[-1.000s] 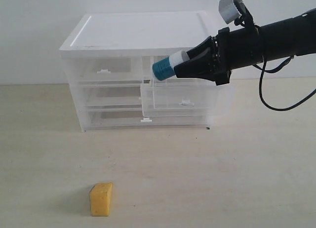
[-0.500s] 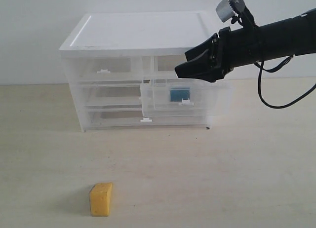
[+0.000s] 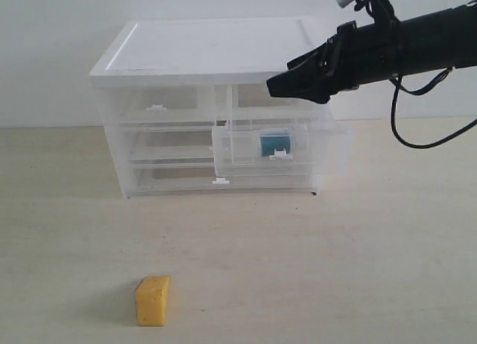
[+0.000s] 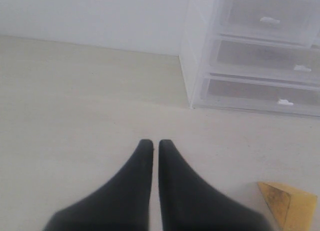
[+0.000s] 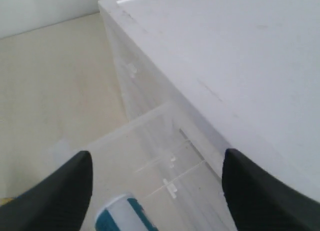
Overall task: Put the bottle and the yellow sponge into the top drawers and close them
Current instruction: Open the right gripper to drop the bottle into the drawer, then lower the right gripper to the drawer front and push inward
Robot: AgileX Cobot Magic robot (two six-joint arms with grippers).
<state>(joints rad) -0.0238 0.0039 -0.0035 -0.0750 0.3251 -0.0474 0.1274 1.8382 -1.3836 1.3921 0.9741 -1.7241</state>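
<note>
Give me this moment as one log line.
right gripper: open, above top drawer | top drawer: pulled out | bottle: inside it | sponge: on table | left gripper: shut, empty

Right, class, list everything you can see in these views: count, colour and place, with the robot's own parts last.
cabinet: 1, white top, translucent body, at the back of the table
top left drawer: 1, clear, white handle, shut
top right drawer: 1, clear, white handle, pulled out
full-width drawers: 2, clear, below the top pair, shut
bottle: 1, teal-blue label, inside the pulled-out drawer
yellow sponge: 1, yellow-orange, on the table in front, well apart from the cabinet
table: 1, pale beige
cable: 1, black, hanging from the right arm
right gripper: 1, black, open, empty, above the pulled-out drawer
left gripper: 1, black, shut, above the table near the sponge
</note>
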